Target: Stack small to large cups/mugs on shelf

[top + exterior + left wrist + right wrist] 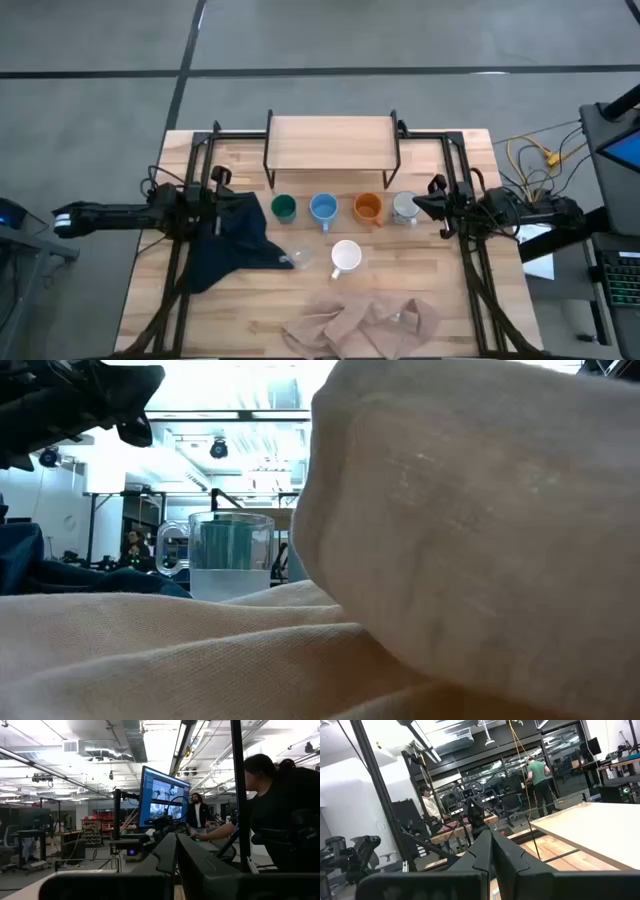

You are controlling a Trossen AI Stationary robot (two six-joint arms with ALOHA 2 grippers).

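The mugs are not held by either arm: I see my left gripper [222, 178] with fingers pressed together at the table's left rail over the dark blue cloth [232, 240], and my right gripper [436, 198] also closed, just beside the patterned mug [405, 207]. In front of the empty shelf [331, 139] stand in a row the green mug [284, 208], the light blue mug [323, 208], the orange mug [368, 207] and the patterned one. Nearer to me is the white mug [345, 256], the clear glass cup [299, 258] lies at the blue cloth's edge, and the beige cloth [362, 325] is at the front.
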